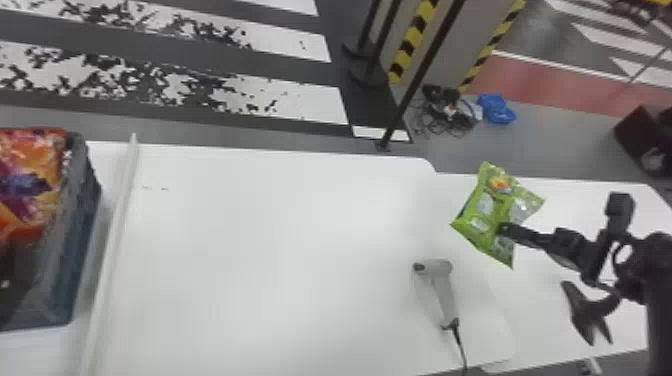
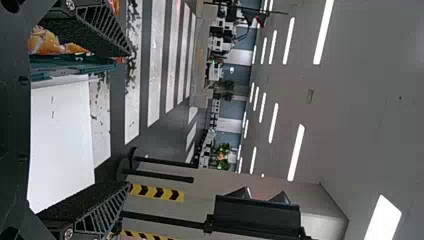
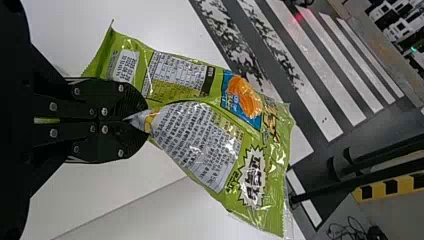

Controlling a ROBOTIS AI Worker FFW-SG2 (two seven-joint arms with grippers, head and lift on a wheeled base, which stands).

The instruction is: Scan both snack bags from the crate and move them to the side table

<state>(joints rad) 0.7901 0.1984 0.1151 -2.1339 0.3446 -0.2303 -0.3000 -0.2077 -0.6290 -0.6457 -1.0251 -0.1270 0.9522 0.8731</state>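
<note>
At right in the head view, my right gripper (image 1: 504,229) is shut on a green snack bag (image 1: 475,220), held up over the join between the main table (image 1: 280,240) and the side table (image 1: 585,200). In the right wrist view the right gripper (image 3: 145,120) pinches an edge of the bag's printed back (image 3: 195,145). An orange-red snack bag (image 1: 35,172) lies in the grey crate (image 1: 80,240) at far left. By the crate's near part is my left gripper (image 1: 14,280); in the left wrist view the left gripper (image 2: 82,117) has its fingers wide apart, nothing between them.
A grey handheld scanner (image 1: 442,285) lies on the main table, left of and nearer than the held bag, its cable running off the near edge. A raised white strip (image 1: 116,230) runs along the crate's right side. Black posts (image 1: 420,70) stand beyond the tables.
</note>
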